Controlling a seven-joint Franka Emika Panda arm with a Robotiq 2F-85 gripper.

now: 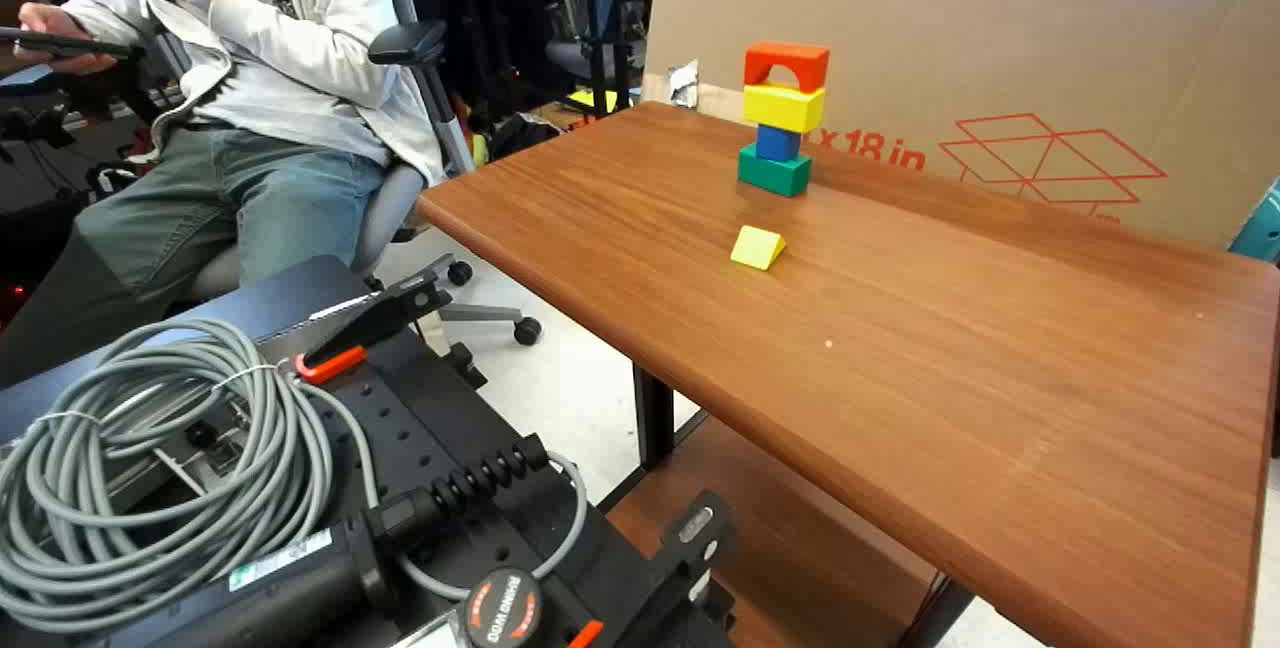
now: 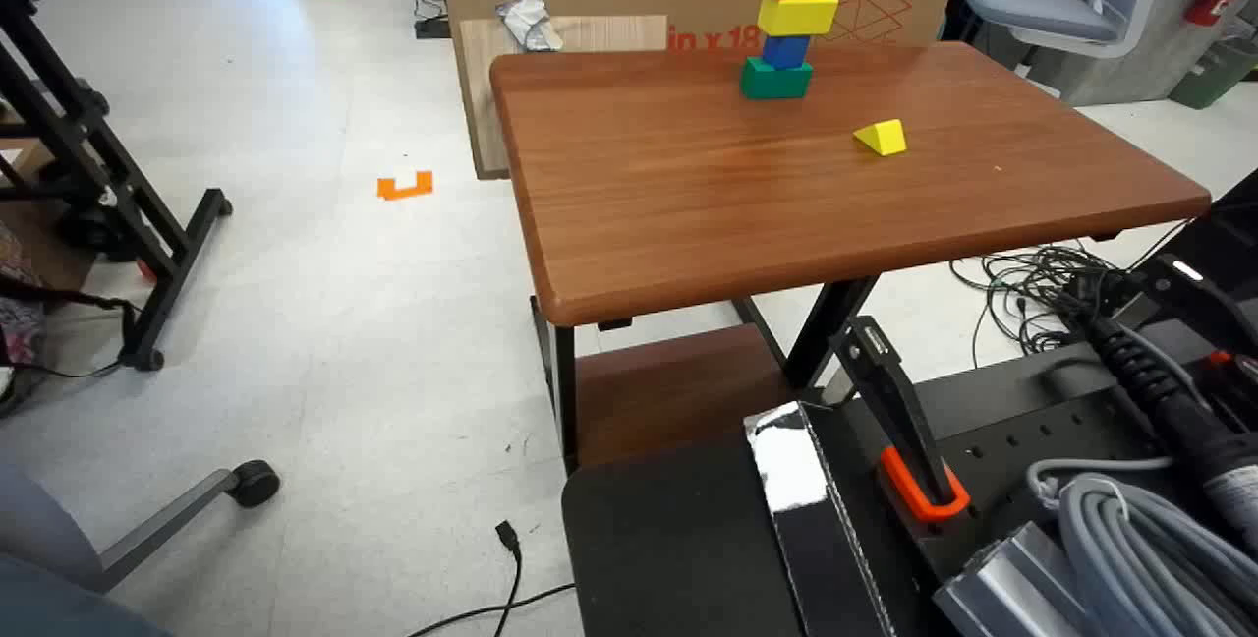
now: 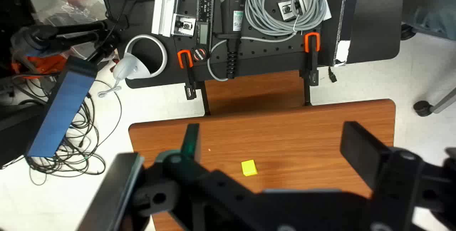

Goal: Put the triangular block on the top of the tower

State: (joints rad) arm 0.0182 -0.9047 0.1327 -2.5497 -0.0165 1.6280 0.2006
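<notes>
The triangular block [image 1: 757, 248] is a small bright yellow wedge lying on the brown wooden table, apart from the tower; it also shows in an exterior view [image 2: 882, 137] and in the wrist view [image 3: 249, 168]. The tower [image 1: 783, 110] stands upright near the table's back edge, also seen in an exterior view [image 2: 797, 16]. From the bottom it is green, blue, yellow, then a red-orange arch with its opening downward. My gripper [image 3: 271, 127] is wide open and empty, high above the table. The block appears between its fingers, far below. The tower is out of the wrist view. Neither exterior view shows the gripper.
The brown table [image 1: 950, 358] has a cardboard sheet [image 1: 900, 38] standing behind it, close to the tower. A black bench with coiled grey cable [image 1: 170, 468] and clamps [image 3: 312, 58] stands on the near side. A person [image 1: 270, 58] sits beside the table.
</notes>
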